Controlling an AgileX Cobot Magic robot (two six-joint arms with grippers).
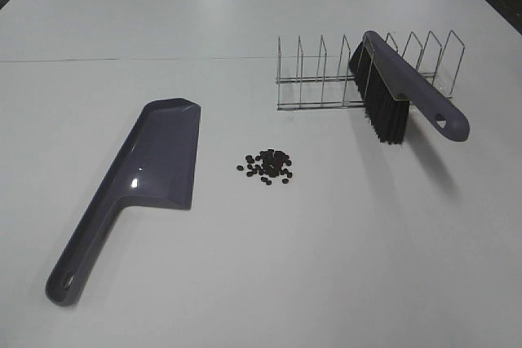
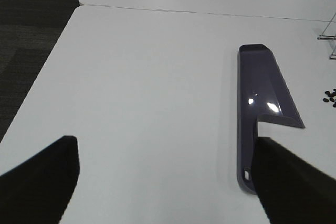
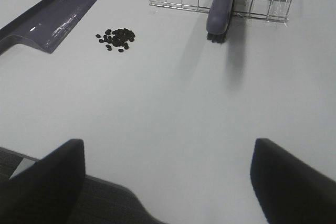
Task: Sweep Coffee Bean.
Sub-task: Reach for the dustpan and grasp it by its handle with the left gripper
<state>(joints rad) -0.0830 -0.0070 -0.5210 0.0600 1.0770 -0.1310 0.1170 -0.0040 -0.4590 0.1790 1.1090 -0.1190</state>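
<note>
Lying in a loose heap between dustpan point(image 1: 155, 160) and brush point(image 1: 408, 79), the beans point(image 1: 268, 166) are being put at risk of scattering, since the brush is being cradled in a wire rack point(image 1: 314, 81) that may snag it, while left gripper point(image 2: 165, 145) and right gripper point(image 3: 169, 145) are being held wide and empty.

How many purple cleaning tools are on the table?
2. The dustpan lies flat left of the coffee beans; the brush leans in the wire rack behind them, to the right.
</note>
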